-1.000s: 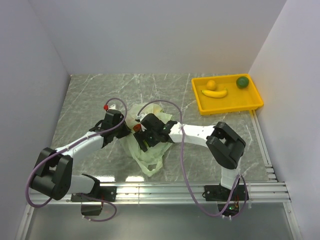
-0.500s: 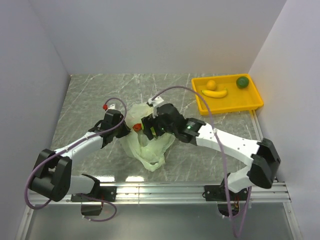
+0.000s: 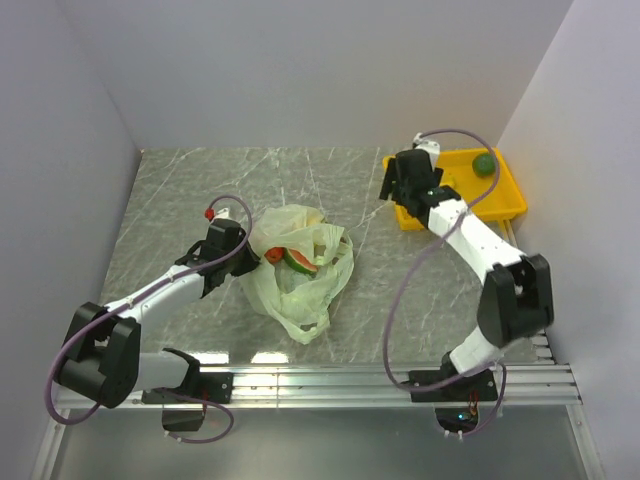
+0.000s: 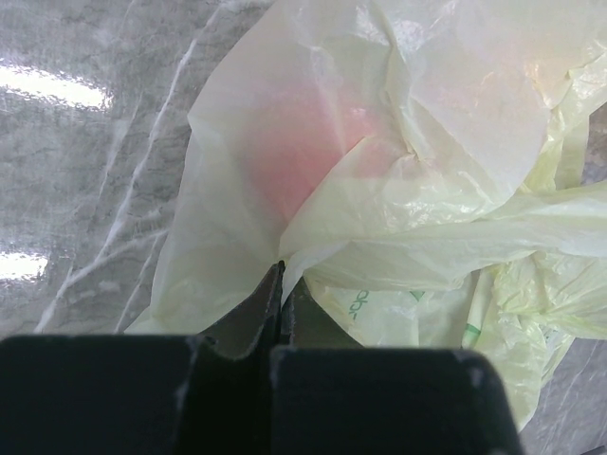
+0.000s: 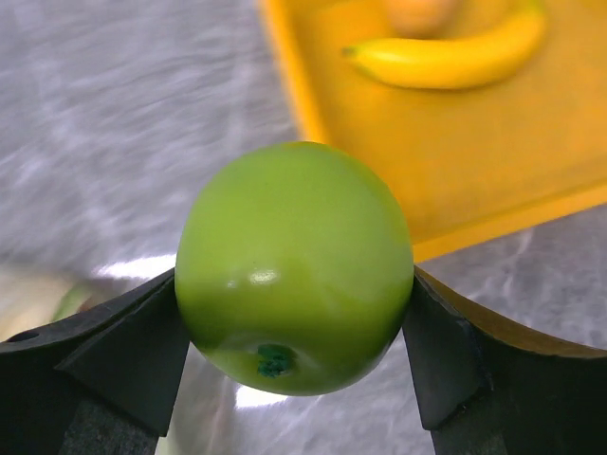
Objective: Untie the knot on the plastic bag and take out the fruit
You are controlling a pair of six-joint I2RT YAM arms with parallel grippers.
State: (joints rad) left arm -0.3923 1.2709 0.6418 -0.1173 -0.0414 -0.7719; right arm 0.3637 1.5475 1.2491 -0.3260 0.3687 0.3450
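The pale green plastic bag (image 3: 300, 270) lies open mid-table, with a red watermelon slice (image 3: 296, 262) showing in its mouth. No knot shows. My left gripper (image 3: 246, 262) is shut on the bag's left edge; in the left wrist view its jaws (image 4: 280, 284) pinch a fold of the plastic bag (image 4: 398, 142), and something red shows through the film. My right gripper (image 3: 398, 190) is by the yellow tray's left edge, shut on a light green apple (image 5: 296, 267). A yellow banana (image 5: 446, 57) lies in the tray.
The yellow tray (image 3: 455, 212) stands at the back right and holds the banana, a small orange fruit (image 5: 417, 11) and a dark green round fruit (image 3: 484, 164). White walls close in the table on three sides. A metal rail runs along the near edge.
My right gripper has lifted out of the bag with the light green apple and swung right and back to the tray's left edge. The bag's mouth now lies open. The left gripper has stayed put.
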